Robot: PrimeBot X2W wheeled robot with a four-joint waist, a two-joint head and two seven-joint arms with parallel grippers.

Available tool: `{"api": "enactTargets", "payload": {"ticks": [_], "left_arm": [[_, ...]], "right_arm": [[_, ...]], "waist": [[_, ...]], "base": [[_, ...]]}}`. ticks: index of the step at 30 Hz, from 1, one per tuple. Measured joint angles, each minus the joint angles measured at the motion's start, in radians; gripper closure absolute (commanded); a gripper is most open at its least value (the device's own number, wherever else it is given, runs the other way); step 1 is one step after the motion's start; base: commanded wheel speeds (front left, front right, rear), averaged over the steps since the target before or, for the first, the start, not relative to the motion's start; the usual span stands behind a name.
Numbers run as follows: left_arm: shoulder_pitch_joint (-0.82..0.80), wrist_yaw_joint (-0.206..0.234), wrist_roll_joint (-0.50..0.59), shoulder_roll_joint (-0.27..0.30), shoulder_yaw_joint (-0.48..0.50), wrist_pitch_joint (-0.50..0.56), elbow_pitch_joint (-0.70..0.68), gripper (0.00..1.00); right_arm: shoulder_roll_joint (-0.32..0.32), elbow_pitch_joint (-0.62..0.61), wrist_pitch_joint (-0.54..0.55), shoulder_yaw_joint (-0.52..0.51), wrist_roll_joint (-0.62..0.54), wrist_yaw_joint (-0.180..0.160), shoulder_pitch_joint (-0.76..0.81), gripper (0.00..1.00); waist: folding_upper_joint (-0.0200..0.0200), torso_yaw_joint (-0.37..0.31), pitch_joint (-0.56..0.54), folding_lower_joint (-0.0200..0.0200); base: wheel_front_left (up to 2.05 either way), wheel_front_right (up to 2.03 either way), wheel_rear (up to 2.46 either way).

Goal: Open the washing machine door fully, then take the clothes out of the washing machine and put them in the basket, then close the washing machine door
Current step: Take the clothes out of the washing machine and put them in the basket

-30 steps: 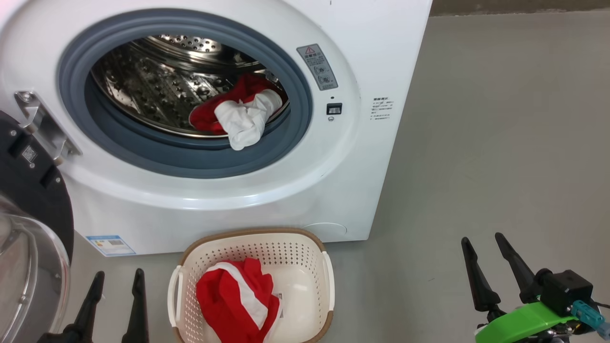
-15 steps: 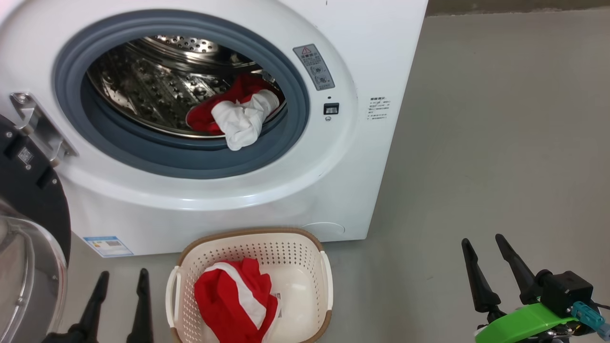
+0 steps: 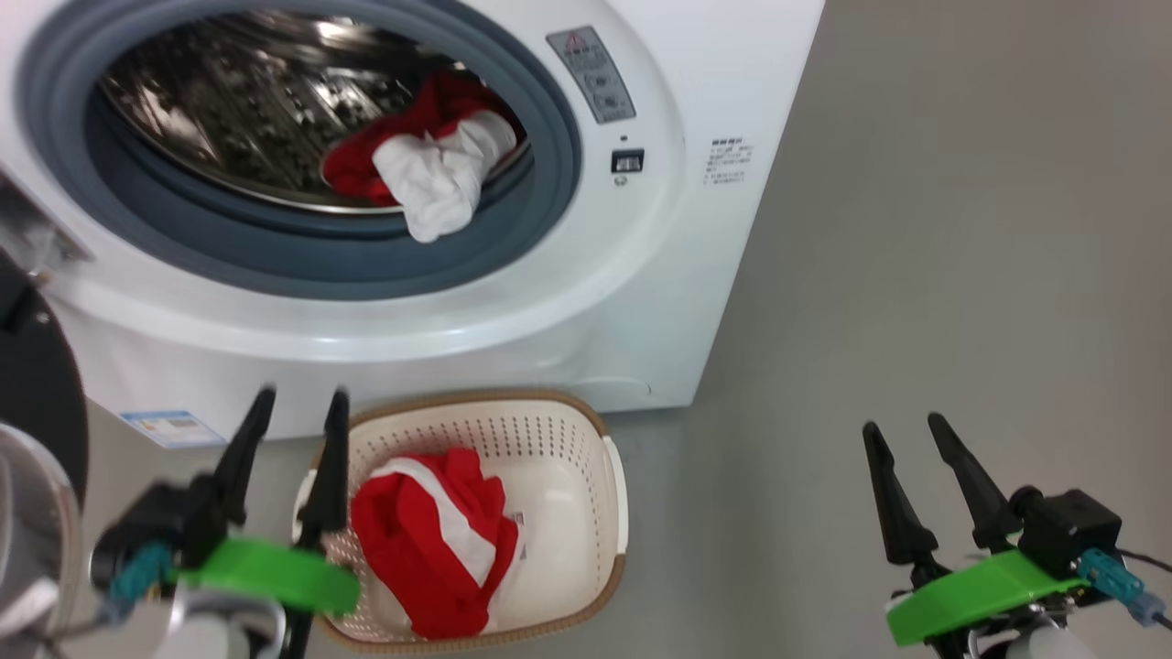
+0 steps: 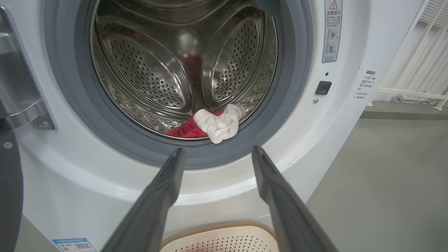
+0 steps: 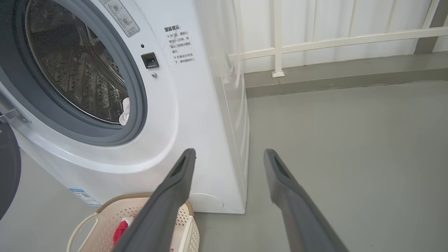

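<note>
Washing machine (image 3: 659, 302), door (image 3: 37, 403) swung open at its left. Red and white clothes (image 3: 426, 169) lie at the drum's front lip, beyond the spread, empty left end effector (image 3: 302, 395). The basket (image 3: 613, 476) below holds a red-and-white piece (image 3: 421, 540). Right end effector (image 3: 902, 424) is wide and empty, over the floor (image 3: 961, 229). The right wrist view adds a white railing (image 5: 315, 42) behind.

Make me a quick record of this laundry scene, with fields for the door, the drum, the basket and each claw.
door: washing machine door swung open at the left
drum: white cloth on a red cloth at the front lip, inside the washing machine
container: basket on the floor before the machine, holding one red-and-white cloth
left: left claw open, empty, at the basket's left side, aimed at the drum
right: right claw open, empty, over the floor
</note>
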Motion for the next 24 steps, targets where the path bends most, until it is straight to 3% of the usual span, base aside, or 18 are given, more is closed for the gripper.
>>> {"api": "enactTargets", "payload": {"ticks": [8,13,24], "left_arm": [[-0.302,0.000,-0.076,0.048,-0.122,0.003,0.169,0.00],[-0.484,0.000,-0.146,0.073,-0.183,0.059,0.280,0.00],[-0.762,0.000,-0.275,0.132,-0.308,0.135,0.508,0.00]], "right_arm": [[0.015,-0.009,0.000,0.003,-0.001,0.000,-0.074,0.00],[0.017,-0.017,0.000,0.008,0.003,0.000,-0.114,0.00],[0.018,-0.027,0.000,0.042,0.053,0.000,-0.176,0.00]], "waist": [[0.0000,-0.023,0.102,0.0000],[0.0000,-0.042,0.165,0.0000],[0.0000,-0.091,0.280,-0.0001]], "base": [[0.00,0.00,0.00],[0.00,0.00,0.00],[0.00,0.00,0.00]]}}
